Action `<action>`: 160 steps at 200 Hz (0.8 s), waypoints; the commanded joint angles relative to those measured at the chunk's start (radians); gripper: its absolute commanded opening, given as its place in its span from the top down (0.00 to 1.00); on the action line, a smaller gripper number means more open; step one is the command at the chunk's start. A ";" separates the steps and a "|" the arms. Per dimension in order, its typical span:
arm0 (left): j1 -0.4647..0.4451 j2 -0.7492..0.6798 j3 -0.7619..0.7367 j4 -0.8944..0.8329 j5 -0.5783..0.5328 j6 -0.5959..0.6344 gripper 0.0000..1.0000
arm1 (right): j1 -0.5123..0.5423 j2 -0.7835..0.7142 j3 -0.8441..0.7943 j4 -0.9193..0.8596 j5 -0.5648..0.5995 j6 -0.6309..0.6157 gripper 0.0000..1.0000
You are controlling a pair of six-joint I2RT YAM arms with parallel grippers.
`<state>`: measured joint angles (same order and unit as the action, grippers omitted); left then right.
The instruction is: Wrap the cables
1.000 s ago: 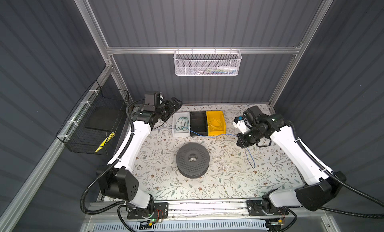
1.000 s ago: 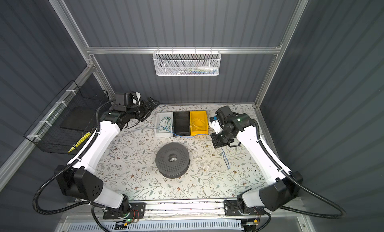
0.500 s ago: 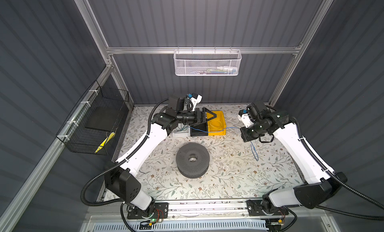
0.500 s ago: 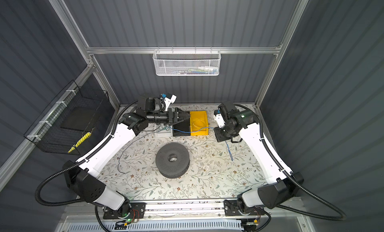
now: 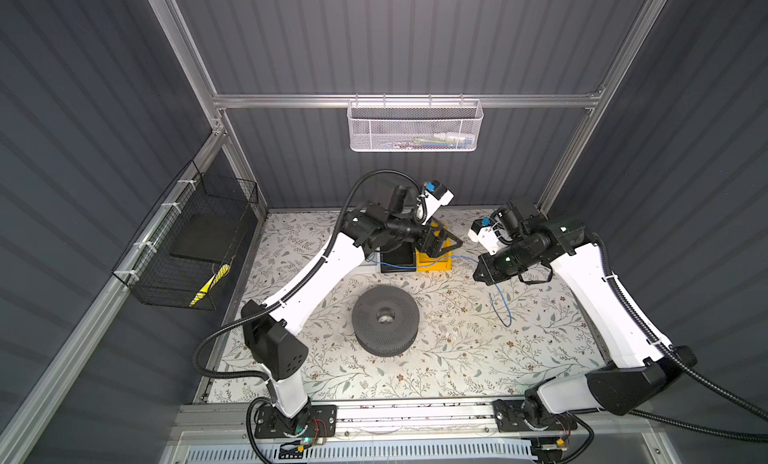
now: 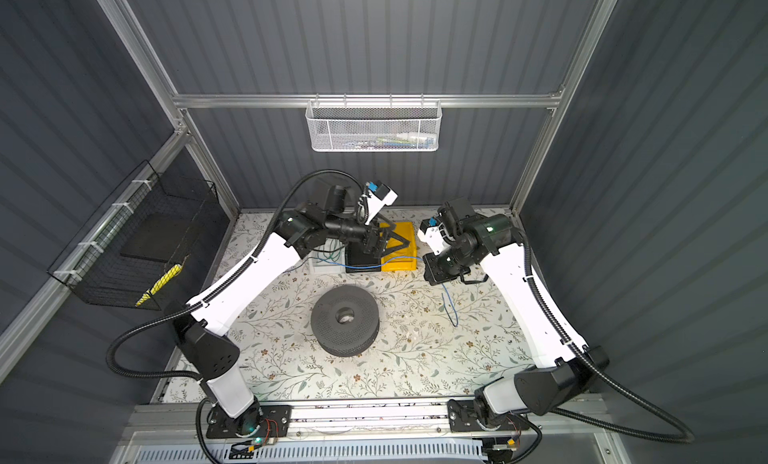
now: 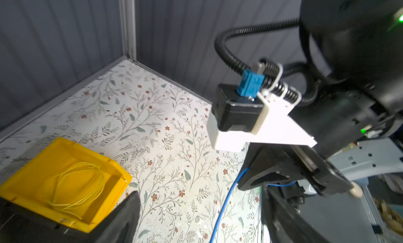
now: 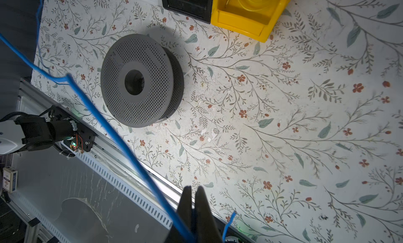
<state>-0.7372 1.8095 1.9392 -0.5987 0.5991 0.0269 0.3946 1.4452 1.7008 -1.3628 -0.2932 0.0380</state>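
We see the wire, thin & bright blue, pinched in the right gripper. The gripper's two fingers are pressed tight together at the bottom middle of the right wrist pic. The wire goes in on one side & a short blue bit pokes out the other. From there it runs to the upper left of that pic.

In both top views the right gripper sits right of middle, just right of the yellow bin. The wire goes left from it, across the front of the yellow bin & the black bin, then out of sight under the left arm. Another bit hangs from the gripper & makes a thin loop on the flowery mat, right of the grey spool. Loop & spool are well apart.

The left gripper is over the yellow bin, near the top middle. Its fingers are spread wide & hold nothing. In the left wrist pic the blue wire passes btw. them low down, touching neither. A thin yellow wire lies curled in the yellow bin, lower left of that pic.
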 commanded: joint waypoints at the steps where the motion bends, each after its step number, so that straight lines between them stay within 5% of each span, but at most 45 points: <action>1: -0.031 0.038 0.052 -0.110 0.021 0.095 0.20 | 0.003 0.015 0.017 -0.024 -0.033 -0.014 1.00; 34: -0.055 0.062 0.040 -0.124 0.029 0.083 0.33 | 0.003 0.028 0.032 -0.024 -0.033 -0.015 1.00; 58: -0.064 0.073 0.037 -0.119 0.041 0.059 0.55 | 0.004 0.029 0.036 -0.016 -0.075 -0.015 1.00; 113: -0.065 0.060 0.034 -0.108 0.013 0.051 0.83 | 0.006 0.025 0.034 -0.018 -0.075 -0.016 1.00; 133: -0.065 0.062 0.037 -0.120 0.021 0.052 1.00 | 0.006 0.021 0.038 -0.018 -0.076 -0.020 1.00; 160: -0.065 0.045 0.021 -0.097 0.025 0.038 1.00 | 0.006 0.014 0.028 -0.010 -0.092 -0.023 1.00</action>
<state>-0.8024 1.8835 1.9514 -0.7132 0.6289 0.0788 0.3923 1.4761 1.7134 -1.3582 -0.3305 0.0360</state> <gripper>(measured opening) 0.070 0.049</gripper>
